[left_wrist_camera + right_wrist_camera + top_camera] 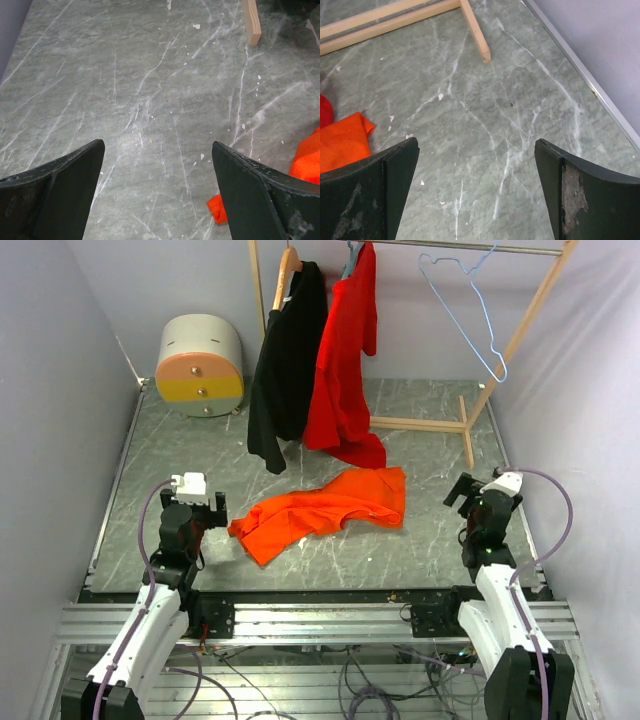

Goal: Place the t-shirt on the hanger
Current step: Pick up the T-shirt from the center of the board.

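My left gripper and right gripper are standing with fingers wide apart, and the orange t-shirt is lying crumpled between them on the tabletop.

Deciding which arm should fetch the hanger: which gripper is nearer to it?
Right. The right gripper is on the same side as the hanger, which hangs farther back; the left gripper is on the opposite side, beyond the t-shirt.

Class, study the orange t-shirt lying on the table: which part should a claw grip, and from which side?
Probably the narrow, bunched left end of the t-shirt, approached from the left by the open left claw. That end lies nearest it and looks gathered enough to pinch; the middle lies flatter.
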